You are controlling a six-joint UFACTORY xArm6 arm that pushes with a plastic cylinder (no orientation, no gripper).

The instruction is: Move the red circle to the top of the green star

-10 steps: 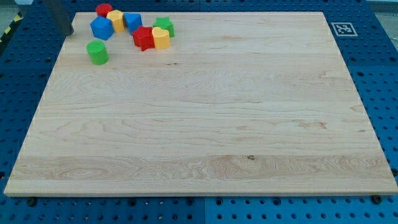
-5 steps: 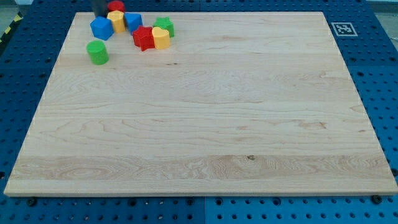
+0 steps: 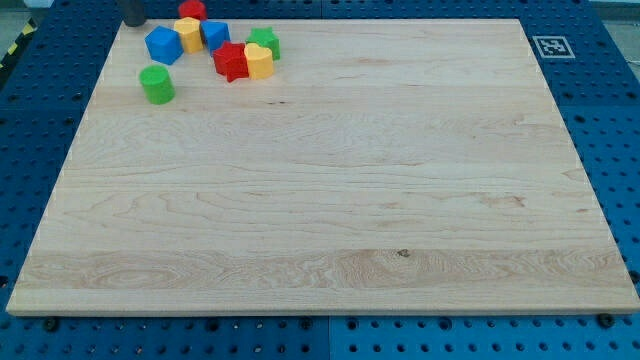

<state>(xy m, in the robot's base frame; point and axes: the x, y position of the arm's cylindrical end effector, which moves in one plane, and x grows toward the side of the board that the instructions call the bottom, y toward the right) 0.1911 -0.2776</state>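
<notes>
The red circle [image 3: 191, 9] sits at the board's top edge, at the view's top left, just above a yellow block [image 3: 187, 33]. The green star [image 3: 265, 42] lies to its right and lower, touching a yellow block [image 3: 259, 62]. My tip [image 3: 133, 24] is at the board's top left corner, left of the red circle and apart from it; only the rod's lower end shows.
A blue block and a red star [image 3: 231, 61] cluster between the red circle and the green star; a second blue block is left of and below the red circle. A green cylinder [image 3: 156, 84] stands alone below them. A marker tag [image 3: 549, 46] is at the board's top right.
The red circle has been pushed right and up towards the board's top edge. The rod swept right to it, then drew back to the left.
</notes>
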